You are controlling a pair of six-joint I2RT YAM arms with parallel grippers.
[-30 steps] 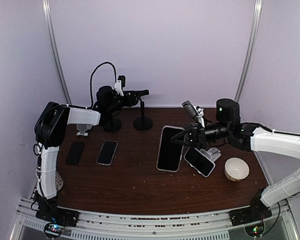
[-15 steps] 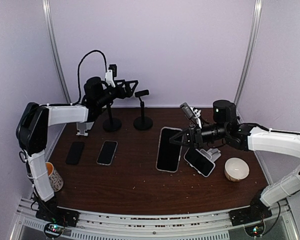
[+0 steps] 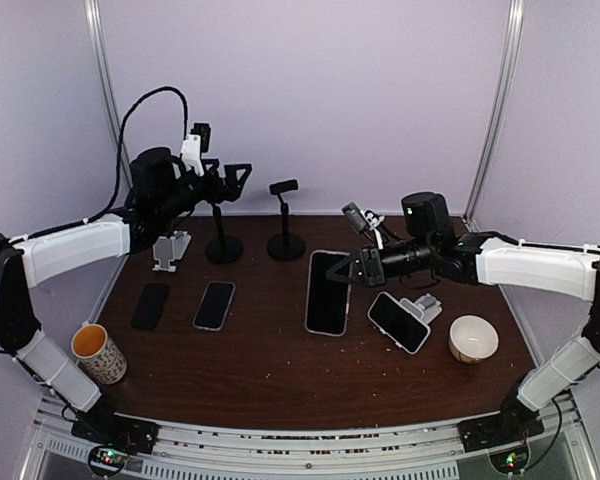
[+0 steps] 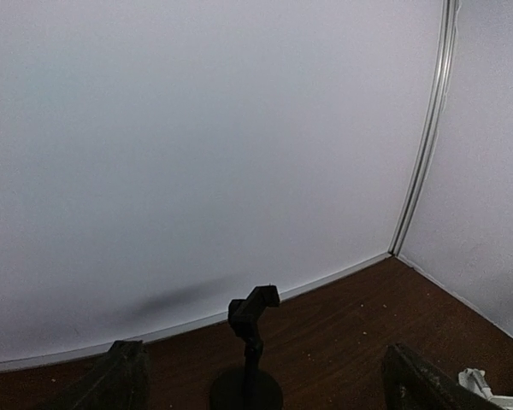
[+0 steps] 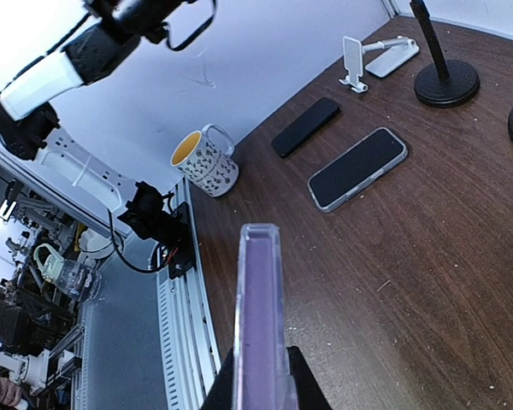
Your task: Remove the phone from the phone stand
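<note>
My right gripper [image 3: 365, 267] is shut on a large phone in a clear case [image 3: 327, 292] and holds it by one end, well above the table's middle. In the right wrist view the phone [image 5: 261, 299] shows edge-on, purple, between my shut fingers [image 5: 225, 386]. A white phone stand [image 3: 428, 306] sits to the right of it, with a smaller dark phone [image 3: 398, 322] lying against it. My left gripper [image 3: 236, 176] is open and empty, raised high at the back left. In the left wrist view its fingers [image 4: 120, 380] frame a black stand [image 4: 251, 329].
Two black pole stands [image 3: 223, 246] [image 3: 285, 240] and a white stand [image 3: 169, 250] are at the back left. Two dark phones [image 3: 150, 305] [image 3: 214, 304] lie flat at the left. A patterned mug [image 3: 98, 353] is at the front left, a white bowl [image 3: 473, 338] at the right.
My left arm has risen and swung back to the left, uncovering the mug. My right gripper has carried the large phone a little to the left.
</note>
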